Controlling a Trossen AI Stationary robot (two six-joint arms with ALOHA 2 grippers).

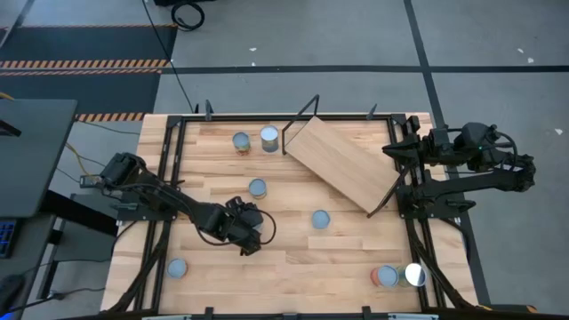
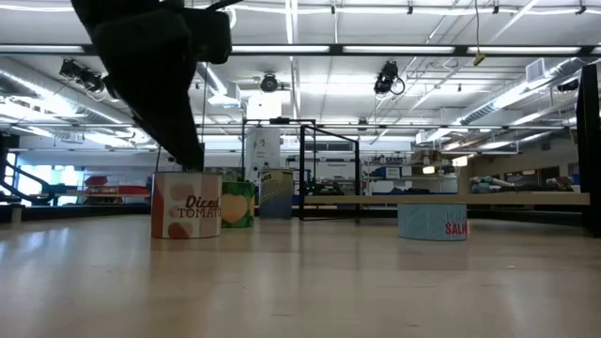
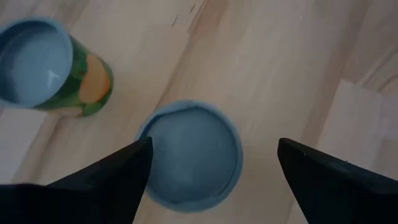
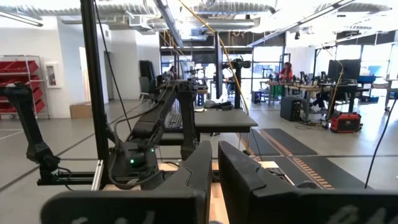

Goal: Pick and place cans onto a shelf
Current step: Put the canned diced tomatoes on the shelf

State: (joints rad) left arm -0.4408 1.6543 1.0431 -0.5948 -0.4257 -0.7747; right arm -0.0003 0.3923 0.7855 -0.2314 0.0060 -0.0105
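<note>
left gripper [image 3: 211, 163] open above pale-blue can [image 3: 189, 154]; right gripper [image 4: 213, 163] closed, parked by shelf [image 1: 345, 161]

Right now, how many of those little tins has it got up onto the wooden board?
None so far: the light plain-wood shelf on its thin black wire frame has nothing on top, and eight small tin cans show on the planked tabletop. In hand: the open left gripper hovers over a pale-blue-topped can, one finger on each side of it. The right gripper waits, shut, at the table's right edge. Every can is left.
</note>
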